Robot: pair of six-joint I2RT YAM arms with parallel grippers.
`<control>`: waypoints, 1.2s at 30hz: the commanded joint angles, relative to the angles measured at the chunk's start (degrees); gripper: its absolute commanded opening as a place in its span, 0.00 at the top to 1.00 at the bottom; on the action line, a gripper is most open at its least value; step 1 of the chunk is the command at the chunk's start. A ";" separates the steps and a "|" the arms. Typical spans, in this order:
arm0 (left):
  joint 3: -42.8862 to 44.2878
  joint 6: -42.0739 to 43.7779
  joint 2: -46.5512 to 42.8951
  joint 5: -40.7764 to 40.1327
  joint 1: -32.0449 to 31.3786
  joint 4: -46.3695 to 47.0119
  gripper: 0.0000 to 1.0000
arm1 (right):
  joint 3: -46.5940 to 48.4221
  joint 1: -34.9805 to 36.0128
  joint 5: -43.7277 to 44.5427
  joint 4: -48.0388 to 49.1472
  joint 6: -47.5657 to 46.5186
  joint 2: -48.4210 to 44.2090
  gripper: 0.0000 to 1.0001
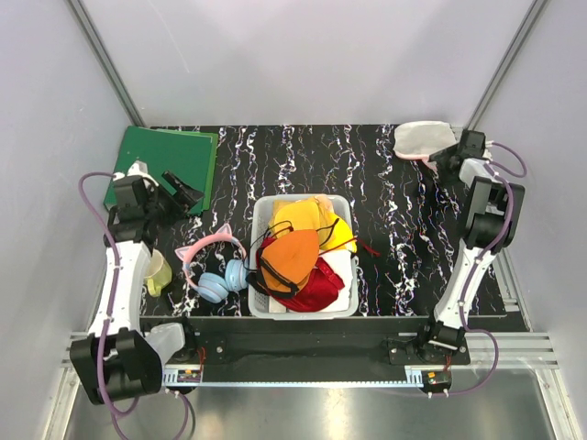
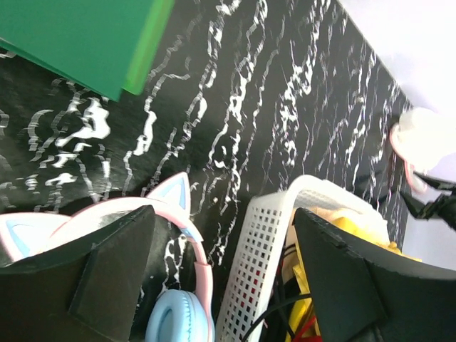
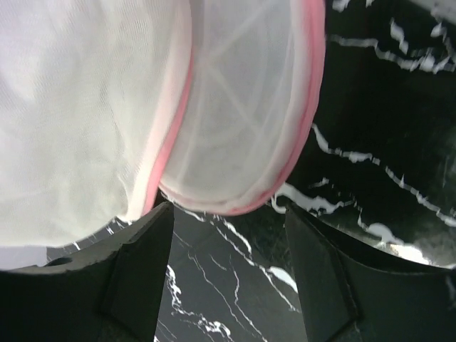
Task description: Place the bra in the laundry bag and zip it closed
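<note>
top external: the laundry bag [image 1: 422,138] lay at the 1 o'clock corner of the table [image 1: 385,266], with the right gripper [image 1: 447,158] just at its 5 o'clock edge. the bra [image 1: 295,216] lay well apart from it, at the 12 o'clock end of the white basket [image 1: 341,308] at centre, heaped with an orange bra [image 1: 292,257] and a red garment [image 1: 323,286], with black straps looped over the pile. the left gripper [image 1: 183,191] hung at 10 o'clock beside a green board [image 1: 160,163]; cat-ear headphones [image 1: 216,271] sat at the basket's 9 o'clock. this view held bag and bra together. left wrist: this view alone showed the left jaws spread, with nothing between them and the headphones and basket rim below. the yellow fabric was only a sliver here. right wrist: the jaws were spread with nothing pinched. the bag's pink zipper rim lay just past the tips at 12 o'clock, a detail too small to read from above. risks, as judged: the light mesh could slide or crumple under a closing grip; the jaws might catch one layer only; the tangled straps might drag a neighbour out with the bra; a second yellow piece in the heap invited a wrong pick.
</note>
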 commanded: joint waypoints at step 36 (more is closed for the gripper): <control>16.04 15.40 -0.01 -4.51 -36.26 -3.37 0.17 | -11.02 4.24 6.86 -48.06 -24.51 -39.29 1.00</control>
